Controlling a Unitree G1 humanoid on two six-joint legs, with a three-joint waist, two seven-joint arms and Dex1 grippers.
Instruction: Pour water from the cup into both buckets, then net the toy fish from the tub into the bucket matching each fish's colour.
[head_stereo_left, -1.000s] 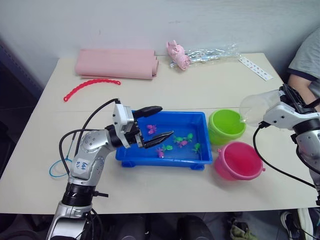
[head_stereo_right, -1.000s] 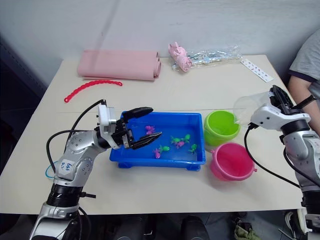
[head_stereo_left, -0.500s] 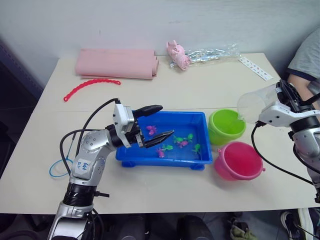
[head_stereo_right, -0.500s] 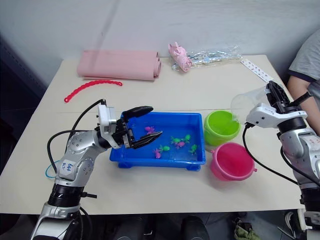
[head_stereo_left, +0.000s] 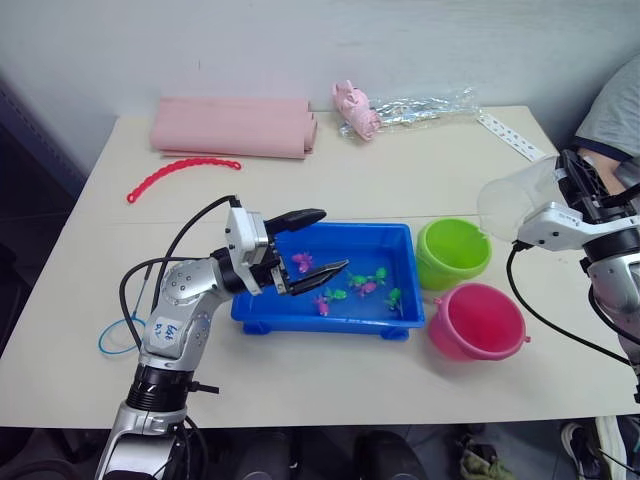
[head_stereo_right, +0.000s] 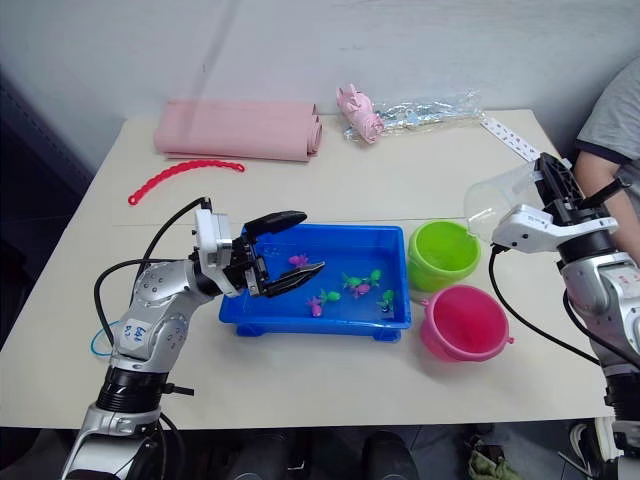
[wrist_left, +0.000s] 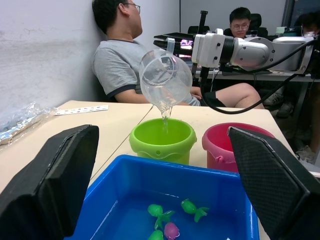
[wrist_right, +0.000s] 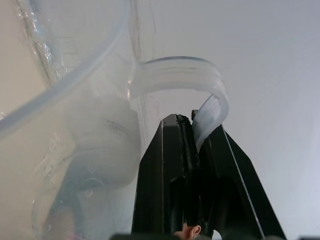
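while the right tool (wrist_right: 192, 131) pinches the cup (wrist_left: 164, 80) — water streams into the green bucket (wrist_left: 162, 140).

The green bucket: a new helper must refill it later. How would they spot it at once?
Find the blue tub mid-table; two small pails stand at the end nearest the right gripper. The green bucket is the farther one, under the tilted clear cup, lime where its neighbour, the pink bucket, is pink.

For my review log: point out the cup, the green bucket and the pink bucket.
cup (wrist_left: 164, 80): left wrist view, its clear tilted body.
green bucket (head_stereo_left: 453, 265): left eye view, its near wall.
pink bucket (head_stereo_left: 478, 340): left eye view, its near wall.
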